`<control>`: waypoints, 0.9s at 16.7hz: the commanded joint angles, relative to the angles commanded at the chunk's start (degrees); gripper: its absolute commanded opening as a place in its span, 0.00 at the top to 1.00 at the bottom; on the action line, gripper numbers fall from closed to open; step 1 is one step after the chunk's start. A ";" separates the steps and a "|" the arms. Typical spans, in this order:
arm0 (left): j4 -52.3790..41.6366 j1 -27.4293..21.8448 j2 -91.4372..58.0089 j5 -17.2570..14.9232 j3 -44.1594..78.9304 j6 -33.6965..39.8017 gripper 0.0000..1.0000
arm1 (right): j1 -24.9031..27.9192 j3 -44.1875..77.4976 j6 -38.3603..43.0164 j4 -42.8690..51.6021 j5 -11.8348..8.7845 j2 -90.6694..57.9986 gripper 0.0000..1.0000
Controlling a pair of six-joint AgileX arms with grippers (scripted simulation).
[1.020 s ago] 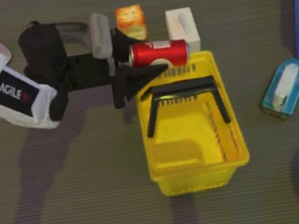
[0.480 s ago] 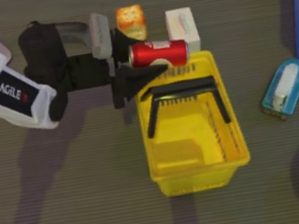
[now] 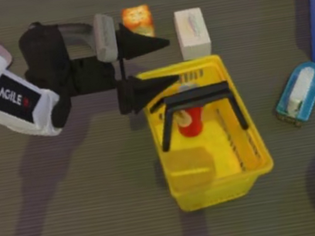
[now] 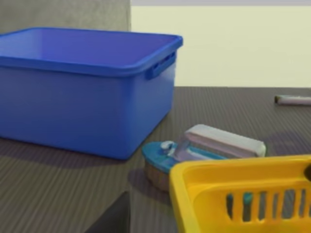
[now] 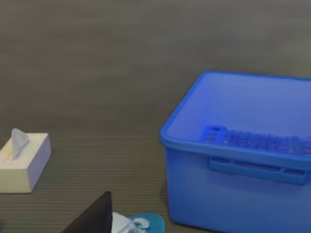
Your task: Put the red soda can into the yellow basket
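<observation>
1. The left hand (image 3: 164, 62) is hovering at the yellow basket's (image 3: 256, 180) ten o'clock corner, its two black fingers spread wide and gripping nothing.
2. The red soda can (image 3: 191, 120) is standing inside the basket, toward its twelve o'clock end, partly hidden under the black folding handle (image 3: 198, 95).
3. The can is looking light, rigid and smooth, so likely slippery; a hold across its round side wall is probably suiting it best, though dents are a risk under hard squeezing.
4. The basket is sitting skewed on the worktop (image 3: 90, 223); its thin slotted walls are probably flexing easily.
5. At the hand's twelve o'clock an orange carton (image 3: 137, 18) is crowding it; a white tissue box (image 3: 192, 32) is lying at two o'clock.
6. Open room is lying toward seven o'clock.
7. The right arm is showing only through its wrist view, facing the blue bin (image 5: 243, 145).
</observation>
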State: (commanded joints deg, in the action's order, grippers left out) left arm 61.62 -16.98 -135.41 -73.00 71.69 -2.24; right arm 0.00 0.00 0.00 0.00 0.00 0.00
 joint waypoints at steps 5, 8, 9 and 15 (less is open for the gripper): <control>0.00 0.00 0.00 0.00 0.00 0.00 0.00 | 0.00 0.00 0.00 0.00 0.00 0.00 0.00; -0.32 -0.14 0.58 0.36 -0.12 0.02 0.00 | 0.18 0.50 -0.25 0.35 -0.02 -0.53 0.00; -0.76 -0.04 1.40 0.88 -0.54 0.19 0.00 | 0.54 1.51 -0.75 1.05 -0.06 -1.61 0.00; -7.90 2.28 15.45 9.57 -7.47 2.54 0.00 | 5.74 17.79 -8.85 12.28 -0.07 -18.82 0.00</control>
State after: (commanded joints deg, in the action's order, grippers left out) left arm 53.72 -14.70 -119.97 -63.43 64.21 0.30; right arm 5.74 17.79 -8.85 12.28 -0.07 -18.82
